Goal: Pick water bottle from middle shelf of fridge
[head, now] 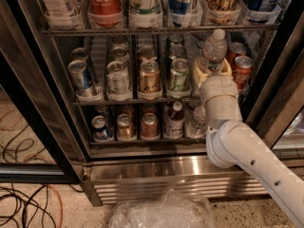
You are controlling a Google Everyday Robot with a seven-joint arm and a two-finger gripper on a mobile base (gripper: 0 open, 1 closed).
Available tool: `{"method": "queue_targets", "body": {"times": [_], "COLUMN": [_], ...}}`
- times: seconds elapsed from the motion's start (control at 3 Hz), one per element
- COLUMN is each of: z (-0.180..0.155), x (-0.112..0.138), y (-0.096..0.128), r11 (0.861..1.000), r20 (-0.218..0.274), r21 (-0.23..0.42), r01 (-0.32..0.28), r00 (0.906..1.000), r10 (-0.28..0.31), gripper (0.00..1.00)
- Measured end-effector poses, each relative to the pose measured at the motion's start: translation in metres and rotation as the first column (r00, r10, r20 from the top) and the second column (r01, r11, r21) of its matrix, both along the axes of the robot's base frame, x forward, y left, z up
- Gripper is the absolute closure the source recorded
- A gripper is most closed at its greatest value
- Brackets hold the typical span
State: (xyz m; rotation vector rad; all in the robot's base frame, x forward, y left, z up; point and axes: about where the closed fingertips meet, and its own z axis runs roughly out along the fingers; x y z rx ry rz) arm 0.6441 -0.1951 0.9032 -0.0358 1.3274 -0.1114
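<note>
A speckled floor strewn with cables (19,208) lies before the open fridge (161,172). At the middle wire counter (133,101), near its right edge, the water bottle (216,49) is upright, taller than the 4 front cans to its left. The pincer (212,71) sits around the bottle's lower body; whether it is clamped I cannot tell. The step in hand could be the grasp or the lift. Next calls for a firm hold and whatever is left of the lift over the front rail and a straight pull outward, missing the red cans (241,68) just beside.
</note>
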Motion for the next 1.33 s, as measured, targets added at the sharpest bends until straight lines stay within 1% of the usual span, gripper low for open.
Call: {"method": "queue_targets", "body": {"times": [0.33, 0.67, 1.0, 1.33], "z": [0.003, 0.006, 0.006, 0.007], "x": [-0.007, -0.018, -0.034, -0.047], "y": [0.0, -0.002, -0.004, -0.007], "r11": [1.0, 1.0, 0.999, 0.994], "r20": [0.012, -0.008, -0.053, -0.129], "r21": [0.002, -0.014, -0.038, -0.073], "r01": [0.001, -0.007, -0.032, -0.076], "r00": [0.9999, 0.9999, 0.9982, 0.9895], "r10": [-0.001, 0.007, 0.03, 0.066], "gripper": [1.0, 1.0, 1.0, 1.0]}}
